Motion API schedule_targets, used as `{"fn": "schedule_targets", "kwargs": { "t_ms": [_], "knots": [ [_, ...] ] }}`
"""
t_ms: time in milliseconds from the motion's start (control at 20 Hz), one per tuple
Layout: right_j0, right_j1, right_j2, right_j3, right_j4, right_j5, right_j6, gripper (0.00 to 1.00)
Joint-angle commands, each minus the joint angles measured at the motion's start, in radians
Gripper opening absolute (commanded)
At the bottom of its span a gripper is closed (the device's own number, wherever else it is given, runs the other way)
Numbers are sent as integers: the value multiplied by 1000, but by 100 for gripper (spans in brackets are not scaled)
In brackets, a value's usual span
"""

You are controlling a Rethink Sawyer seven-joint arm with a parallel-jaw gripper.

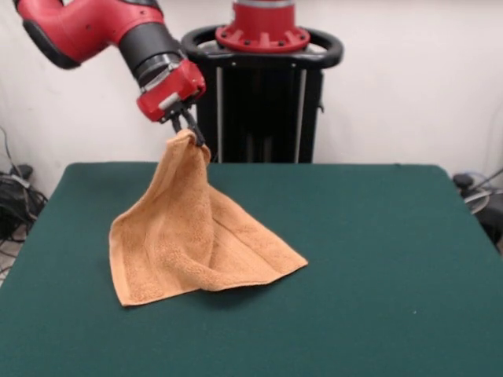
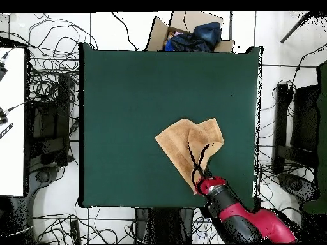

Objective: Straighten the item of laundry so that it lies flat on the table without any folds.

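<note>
The orange-tan towel hangs like a tent from one pinched corner, and its lower part rests in folds on the dark green table. My gripper is shut on that raised corner, well above the table near its far left side. In the overhead view the towel lies at the table's lower right, with the gripper over the edge of the towel nearest the robot's base.
The black pedestal stands behind the table's far edge. A cardboard box with dark blue cloth sits beyond the table's top edge in the overhead view. Cables lie on the floor around the table.
</note>
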Motion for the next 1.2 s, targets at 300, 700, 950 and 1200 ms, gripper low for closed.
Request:
{"fn": "schedule_targets", "kwargs": {
  "t_ms": [300,700,950,1200],
  "knots": [
    [-99,252,-114,-180,-58,245,-335,0],
    [-185,347,-163,-249,-27,342,-547,0],
    [-237,377,-182,-287,19,411,-680,0],
    [-262,372,-178,-300,73,463,-769,0]
  ]
}}
